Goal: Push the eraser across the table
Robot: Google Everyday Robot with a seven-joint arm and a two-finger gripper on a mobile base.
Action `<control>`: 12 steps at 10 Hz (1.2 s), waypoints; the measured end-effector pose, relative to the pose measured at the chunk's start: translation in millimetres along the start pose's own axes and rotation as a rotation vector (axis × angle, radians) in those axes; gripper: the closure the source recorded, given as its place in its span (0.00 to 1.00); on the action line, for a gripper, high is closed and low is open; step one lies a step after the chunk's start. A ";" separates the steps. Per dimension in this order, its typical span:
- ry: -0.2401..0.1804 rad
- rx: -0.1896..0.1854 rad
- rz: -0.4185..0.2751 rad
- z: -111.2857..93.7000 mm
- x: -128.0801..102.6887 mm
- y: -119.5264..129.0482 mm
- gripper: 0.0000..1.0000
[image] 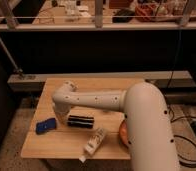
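- The gripper hangs low over the wooden table, at the end of the white arm that reaches in from the right. It sits just beside the left end of the eraser.
- Whether the gripper is open or closed, I cannot tell; the wrist housing covers it.
- The eraser, a dark oblong block, lies flat near the middle of the table, long side running left to right. That low flat shape suits a push: contact on one end should slide it rather than tip it.
- The gripper's place at the left end suggests a shove toward the right (a judgement only, since contact itself is not visible).
- A blue object lies to the left of the gripper, near the table's left edge and apart from the eraser, so it seems out of the way.
- A white bottle lies on its side in front of the eraser, near but apart; a drifting push could clip it.
- An orange object peeks out behind the arm on the right, possibly in the eraser's path.
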State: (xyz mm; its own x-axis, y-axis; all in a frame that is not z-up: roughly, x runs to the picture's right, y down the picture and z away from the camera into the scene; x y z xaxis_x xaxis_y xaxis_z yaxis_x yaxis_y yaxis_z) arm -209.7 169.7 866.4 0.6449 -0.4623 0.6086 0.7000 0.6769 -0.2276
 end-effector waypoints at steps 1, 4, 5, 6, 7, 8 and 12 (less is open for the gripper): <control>0.008 -0.007 0.012 -0.7 3.5 9.4 0.97; 0.026 -0.034 0.059 -3.5 14.8 39.9 0.97; 0.037 -0.039 0.079 -3.8 22.2 47.9 0.97; 0.051 -0.040 0.104 -7.8 30.9 56.1 0.97; 0.065 -0.040 0.127 -12.0 39.5 64.4 0.97; 0.076 -0.039 0.145 -16.5 46.1 70.4 0.97; 0.133 -0.052 0.259 -38.7 84.1 114.3 0.97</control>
State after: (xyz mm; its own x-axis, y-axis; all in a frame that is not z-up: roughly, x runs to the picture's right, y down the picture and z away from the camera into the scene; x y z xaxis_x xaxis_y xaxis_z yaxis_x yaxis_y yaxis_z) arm -63.6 186.1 862.1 0.8364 -0.3512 0.4208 0.5192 0.7536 -0.4031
